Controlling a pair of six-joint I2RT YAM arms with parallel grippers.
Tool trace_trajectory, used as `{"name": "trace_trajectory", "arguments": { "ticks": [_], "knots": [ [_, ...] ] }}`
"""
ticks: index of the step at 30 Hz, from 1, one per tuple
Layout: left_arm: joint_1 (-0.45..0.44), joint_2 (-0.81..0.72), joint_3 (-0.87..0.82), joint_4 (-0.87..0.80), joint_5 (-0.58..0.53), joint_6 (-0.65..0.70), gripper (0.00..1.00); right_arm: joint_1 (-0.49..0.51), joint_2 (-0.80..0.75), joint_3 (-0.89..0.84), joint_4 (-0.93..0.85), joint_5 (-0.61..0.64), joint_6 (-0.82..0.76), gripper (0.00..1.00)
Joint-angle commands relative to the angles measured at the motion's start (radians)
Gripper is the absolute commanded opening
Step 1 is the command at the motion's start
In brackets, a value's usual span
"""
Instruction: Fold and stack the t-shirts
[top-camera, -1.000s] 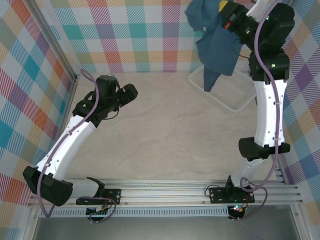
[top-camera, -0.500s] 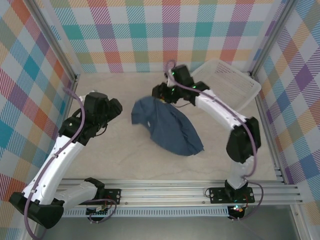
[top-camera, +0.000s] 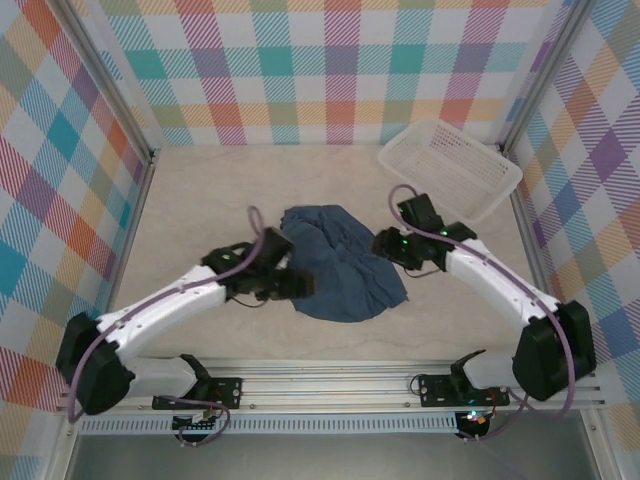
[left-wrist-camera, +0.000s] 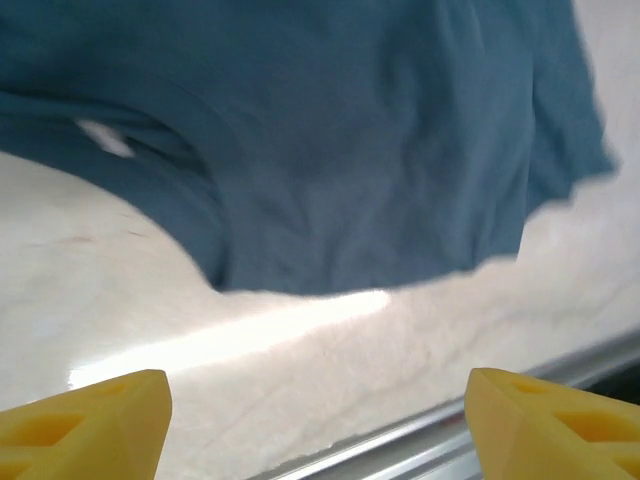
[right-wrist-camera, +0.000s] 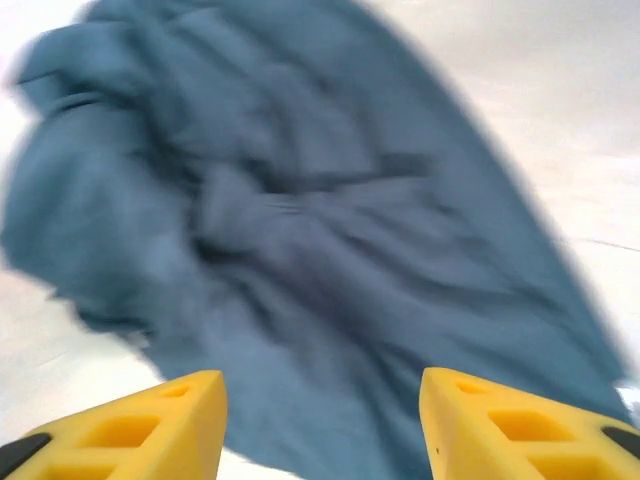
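A dark slate-blue t-shirt (top-camera: 340, 262) lies crumpled in a loose heap at the middle of the table. My left gripper (top-camera: 300, 285) is low at the shirt's near-left edge. In the left wrist view the gripper (left-wrist-camera: 320, 430) is open, its yellow fingertips (left-wrist-camera: 90, 420) wide apart over bare table, and the t-shirt (left-wrist-camera: 350, 150) lies just beyond them. My right gripper (top-camera: 384, 245) is at the shirt's right side. In the right wrist view that gripper (right-wrist-camera: 320, 430) is open above the wrinkled t-shirt (right-wrist-camera: 300, 230), with nothing gripped between its fingers (right-wrist-camera: 515, 420).
A white mesh basket (top-camera: 450, 168) stands tilted at the back right corner. Checked walls close in the back and both sides. The aluminium rail (top-camera: 330, 385) runs along the near edge and also appears as the rail (left-wrist-camera: 590, 355) in the left wrist view. Bare table (top-camera: 200, 200) lies to the left.
The right arm carried the t-shirt from above the basket down to the table's middle and opened, leaving it in a heap. The left arm swung in low to the shirt's near-left edge.
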Motion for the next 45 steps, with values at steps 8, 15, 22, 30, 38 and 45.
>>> {"name": "trace_trajectory", "arguments": {
  "ticks": [8, 15, 22, 30, 38, 45],
  "knots": [
    [-0.375, 0.542, 0.336, 0.005, -0.346, 0.171, 0.83, -0.276, -0.037, -0.109, -0.177, -0.041, -0.106, 0.58],
    [-0.377, 0.771, 0.496, -0.101, -0.511, 0.077, 0.37, -0.291, -0.079, -0.131, -0.165, -0.103, -0.104, 0.57],
    [-0.345, 0.499, 0.410, -0.082, -0.609, 0.025, 0.00, -0.287, -0.105, -0.153, -0.133, -0.157, -0.125, 0.53],
    [-0.156, -0.013, 0.198, -0.250, -0.673, -0.061, 0.00, -0.163, -0.028, -0.134, -0.046, -0.172, -0.095, 0.53],
    [-0.032, -0.354, 0.050, -0.354, -0.663, -0.105, 0.00, 0.035, 0.216, -0.040, 0.015, -0.083, 0.065, 0.59],
    [-0.026, -0.444, 0.079, -0.442, -0.803, -0.210, 0.00, 0.150, 0.288, 0.023, 0.098, -0.025, 0.162, 0.57]
  ]
}}
